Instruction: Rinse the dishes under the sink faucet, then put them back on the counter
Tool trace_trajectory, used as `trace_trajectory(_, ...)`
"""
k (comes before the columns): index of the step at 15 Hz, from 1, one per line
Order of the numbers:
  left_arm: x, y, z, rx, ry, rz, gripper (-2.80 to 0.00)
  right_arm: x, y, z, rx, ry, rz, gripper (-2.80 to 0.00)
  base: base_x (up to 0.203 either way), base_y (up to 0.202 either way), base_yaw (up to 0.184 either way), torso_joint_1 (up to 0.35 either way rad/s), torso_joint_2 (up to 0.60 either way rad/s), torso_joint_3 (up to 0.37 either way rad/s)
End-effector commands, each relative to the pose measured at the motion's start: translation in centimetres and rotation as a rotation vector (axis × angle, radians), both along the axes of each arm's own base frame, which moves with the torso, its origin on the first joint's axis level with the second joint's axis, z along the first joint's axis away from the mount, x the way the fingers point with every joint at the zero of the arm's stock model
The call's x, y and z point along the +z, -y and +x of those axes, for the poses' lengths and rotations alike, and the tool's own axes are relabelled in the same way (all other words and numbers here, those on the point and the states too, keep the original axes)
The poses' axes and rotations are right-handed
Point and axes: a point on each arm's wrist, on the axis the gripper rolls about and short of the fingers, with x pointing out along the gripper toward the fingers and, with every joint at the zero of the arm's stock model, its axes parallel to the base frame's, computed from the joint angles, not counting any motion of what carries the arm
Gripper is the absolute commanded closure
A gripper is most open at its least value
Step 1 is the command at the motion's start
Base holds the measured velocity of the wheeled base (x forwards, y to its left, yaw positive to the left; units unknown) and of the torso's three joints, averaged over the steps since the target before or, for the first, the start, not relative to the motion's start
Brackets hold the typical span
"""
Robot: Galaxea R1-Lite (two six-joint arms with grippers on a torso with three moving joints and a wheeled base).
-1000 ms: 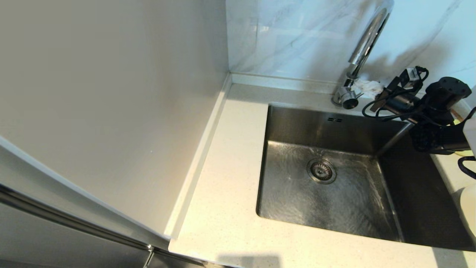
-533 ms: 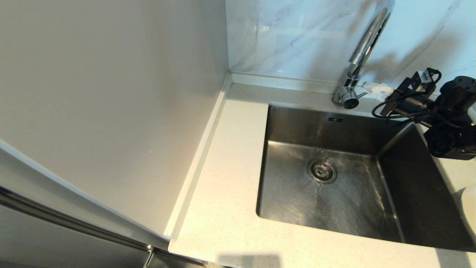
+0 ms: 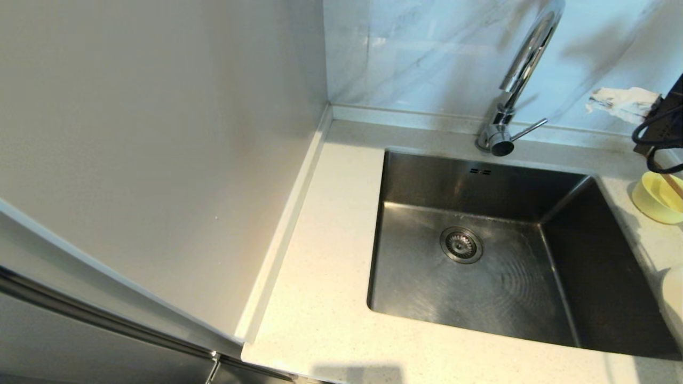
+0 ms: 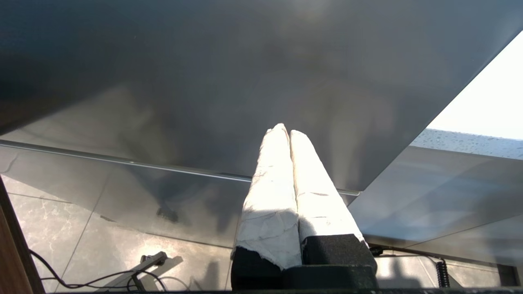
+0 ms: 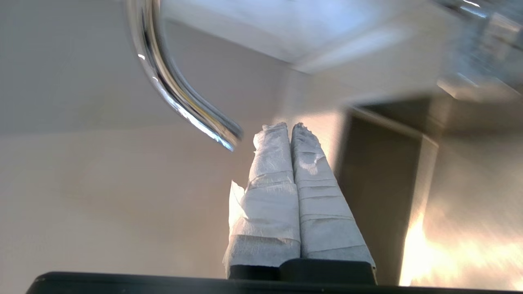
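Rising right pincer (image 5: 291,126) pressed together, empty, moving away from faucet (image 3: 525,58), likely after lever work. Bowl (image 3: 656,197) with chopsticks (image 3: 673,185) on worktop (image 3: 331,298) below it; sink (image 3: 480,181) bare. Left pincer (image 4: 286,130) likewise closed, parked below worktop.

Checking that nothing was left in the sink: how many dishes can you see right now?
2 clearly. A yellow bowl sits on the counter to the right of the sink, and a plate is cut off by the view's right edge. None are in the sink; more may lie outside the view.
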Motion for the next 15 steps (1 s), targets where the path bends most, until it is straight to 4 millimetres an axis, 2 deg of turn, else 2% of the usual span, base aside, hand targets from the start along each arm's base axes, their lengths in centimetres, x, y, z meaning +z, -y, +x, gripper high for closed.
trace_trajectory(1,0.0,0.0,0.0,0.0,0.0,0.0,0.0,-0.1,-1.0,-4.5,-0.079,-0.253,-0.028,0.0,0.0,0.0,0.0,0.0,0.0,0.0)
trace_trajectory(3,0.0,0.0,0.0,0.0,0.0,0.0,0.0,-1.7,-1.8,-6.6,-0.335,-0.475,-0.276,0.0,0.0,0.0,0.0,0.0,0.0,0.0)
trace_trajectory(4,0.0,0.0,0.0,0.0,0.0,0.0,0.0,-2.0,-1.9,-7.5,-0.557,-0.568,-0.46,0.0,0.0,0.0,0.0,0.0,0.0,0.0)
trace_trajectory(5,0.0,0.0,0.0,0.0,0.0,0.0,0.0,-1.5,-2.2,-8.7,-0.738,-0.572,-0.661,0.0,0.0,0.0,0.0,0.0,0.0,0.0)
trace_trajectory(7,0.0,0.0,0.0,0.0,0.0,0.0,0.0,1.0,-3.6,-13.0,-0.974,-0.385,-0.958,0.0,0.0,0.0,0.0,0.0,0.0,0.0)
trace_trajectory(8,0.0,0.0,0.0,0.0,0.0,0.0,0.0,1.4,-4.4,-15.5,-1.021,-0.251,-1.057,0.0,0.0,0.0,0.0,0.0,0.0,0.0)
trace_trajectory(10,0.0,0.0,0.0,0.0,0.0,0.0,0.0,-0.7,-5.8,-19.9,-1.065,-0.089,-1.183,0.0,0.0,0.0,0.0,0.0,0.0,0.0)
trace_trajectory(12,0.0,0.0,0.0,0.0,0.0,0.0,0.0,-3.2,-7.0,-24.3,-1.101,0.033,-1.233,0.0,0.0,0.0,0.0,0.0,0.0,0.0)
trace_trajectory(15,0.0,0.0,0.0,0.0,0.0,0.0,0.0,-8.0,-8.3,-29.1,-1.084,0.164,-1.23,0.0,0.0,0.0,0.0,0.0,0.0,0.0)
